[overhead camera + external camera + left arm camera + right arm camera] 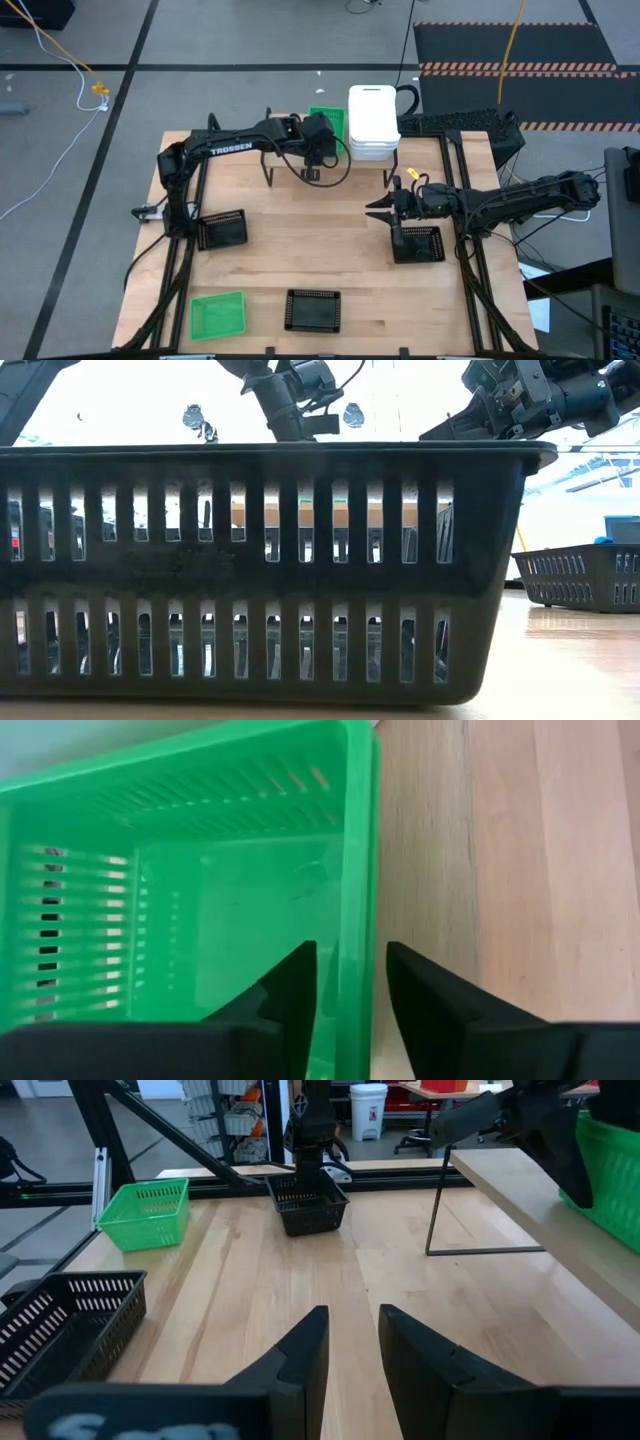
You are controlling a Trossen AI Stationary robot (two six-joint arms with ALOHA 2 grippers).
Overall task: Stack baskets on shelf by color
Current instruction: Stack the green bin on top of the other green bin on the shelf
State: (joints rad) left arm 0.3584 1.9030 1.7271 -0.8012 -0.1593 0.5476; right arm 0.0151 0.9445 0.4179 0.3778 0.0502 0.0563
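green basket (200,890) wall sits between left end effector (350,985) fingers (on shelf (480,870)).

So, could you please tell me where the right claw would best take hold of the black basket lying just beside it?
Probably the black basket by its near rim wall, from straight above: it sits upright and open-topped, the thin wall fits between the right claw fingers.

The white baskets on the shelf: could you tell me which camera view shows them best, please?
The high view: the white baskets appear whole, stacked on the shelf. The low view is blocked by a black basket; neither wrist view shows them.
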